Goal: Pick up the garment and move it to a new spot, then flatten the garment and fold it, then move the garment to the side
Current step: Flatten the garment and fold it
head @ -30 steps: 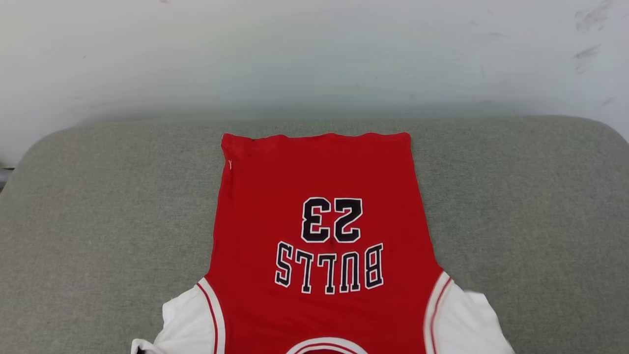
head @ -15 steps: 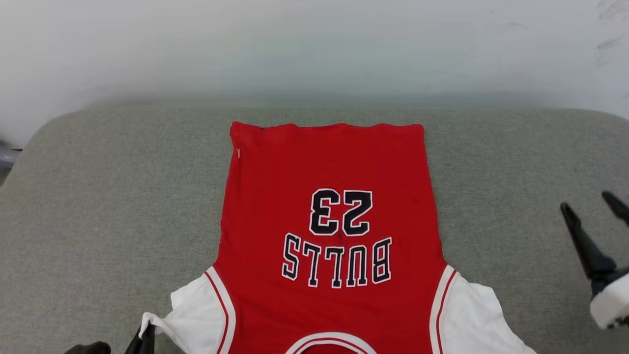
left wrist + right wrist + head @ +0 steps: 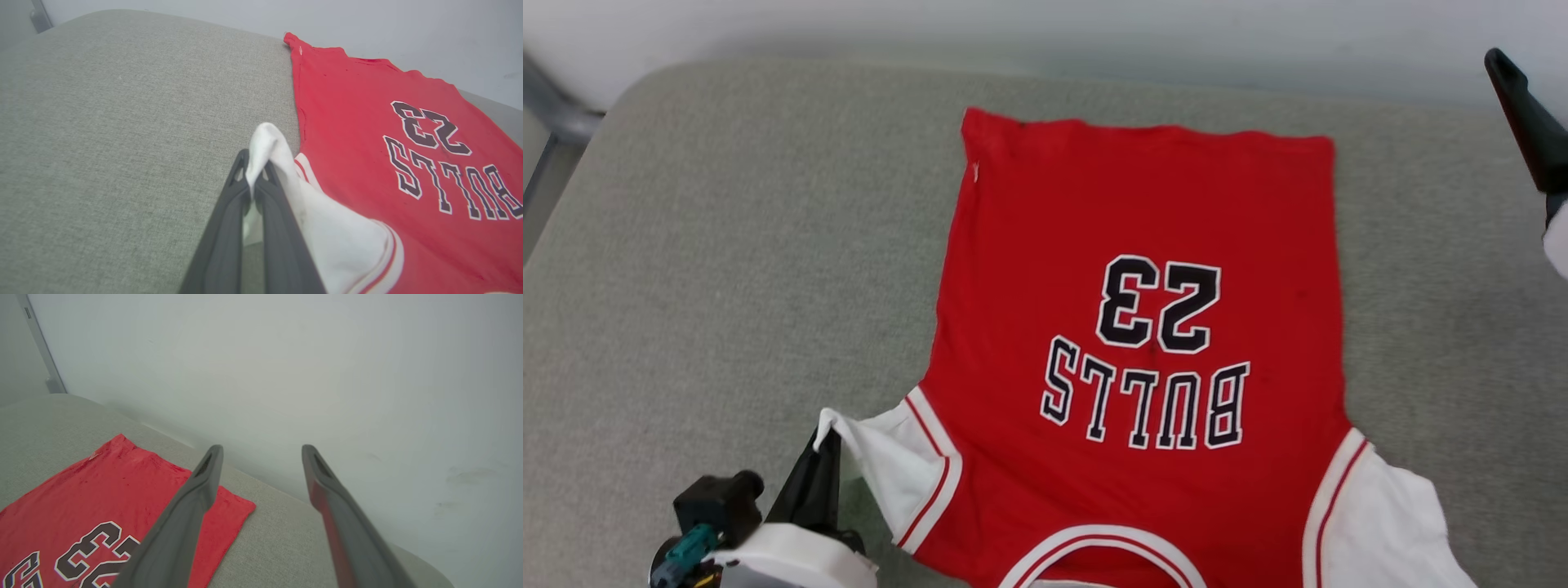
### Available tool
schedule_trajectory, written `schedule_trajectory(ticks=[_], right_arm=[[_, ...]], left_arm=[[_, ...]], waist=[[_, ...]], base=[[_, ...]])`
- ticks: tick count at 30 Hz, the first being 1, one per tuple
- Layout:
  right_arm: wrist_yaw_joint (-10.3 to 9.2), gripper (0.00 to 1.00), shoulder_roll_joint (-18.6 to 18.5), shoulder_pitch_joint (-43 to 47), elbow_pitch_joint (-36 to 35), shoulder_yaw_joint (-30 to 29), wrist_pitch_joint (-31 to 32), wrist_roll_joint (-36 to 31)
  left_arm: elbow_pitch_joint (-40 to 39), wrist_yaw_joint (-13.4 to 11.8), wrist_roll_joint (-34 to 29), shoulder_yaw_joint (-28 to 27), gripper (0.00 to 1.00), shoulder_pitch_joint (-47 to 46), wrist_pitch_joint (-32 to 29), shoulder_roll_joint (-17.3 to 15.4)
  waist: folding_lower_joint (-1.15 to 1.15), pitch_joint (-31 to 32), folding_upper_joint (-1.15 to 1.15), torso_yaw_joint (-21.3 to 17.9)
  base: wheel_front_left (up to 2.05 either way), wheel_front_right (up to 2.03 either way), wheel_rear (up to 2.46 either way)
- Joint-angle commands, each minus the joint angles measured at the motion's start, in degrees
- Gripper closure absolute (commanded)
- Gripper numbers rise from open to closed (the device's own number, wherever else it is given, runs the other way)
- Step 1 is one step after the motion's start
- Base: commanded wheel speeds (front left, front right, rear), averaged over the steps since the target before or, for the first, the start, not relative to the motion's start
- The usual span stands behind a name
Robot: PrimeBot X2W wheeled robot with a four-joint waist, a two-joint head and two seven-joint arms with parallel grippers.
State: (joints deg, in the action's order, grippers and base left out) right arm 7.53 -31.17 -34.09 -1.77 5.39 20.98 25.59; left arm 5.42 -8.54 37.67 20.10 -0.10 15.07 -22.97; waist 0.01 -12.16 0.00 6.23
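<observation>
Since half a second ago your head view has swung, and the left jaws have come into the lower left of the frame, lifting the tip of one white sleeve. The right jaws have moved to the upper right edge. The garment lies flat at centre right on a grey-green fabric cushion, its hem toward the pale wall. It is red with striped trim, and "23" and "BULLS" read upside down to you. The left jaws are pinched tight on the sleeve tip. The right jaws stand wide apart, holding nothing. A grey metal post shows at upper left.
</observation>
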Motion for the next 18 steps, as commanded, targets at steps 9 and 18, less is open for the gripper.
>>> schedule_trajectory(ticks=[9, 18], right_arm=[[-0.07, 0.00, -4.01, -18.59, 14.15, 5.88, 24.46, 3.96], [-0.07, 0.00, -6.33, -27.44, 18.93, 10.14, 45.76, 6.20]], left_arm=[[-0.58, 3.24, -5.28, 0.09, 1.00, -6.66, 0.14, 5.24], [-1.68, 6.34, -10.02, -1.09, 1.00, -10.55, 0.14, 10.04]], waist=[[-0.01, -11.25, 0.00, 8.49], [-0.01, -18.67, 0.00, 12.52]], base=[[0.00, 0.00, 0.00], [0.00, 0.00, 0.00]])
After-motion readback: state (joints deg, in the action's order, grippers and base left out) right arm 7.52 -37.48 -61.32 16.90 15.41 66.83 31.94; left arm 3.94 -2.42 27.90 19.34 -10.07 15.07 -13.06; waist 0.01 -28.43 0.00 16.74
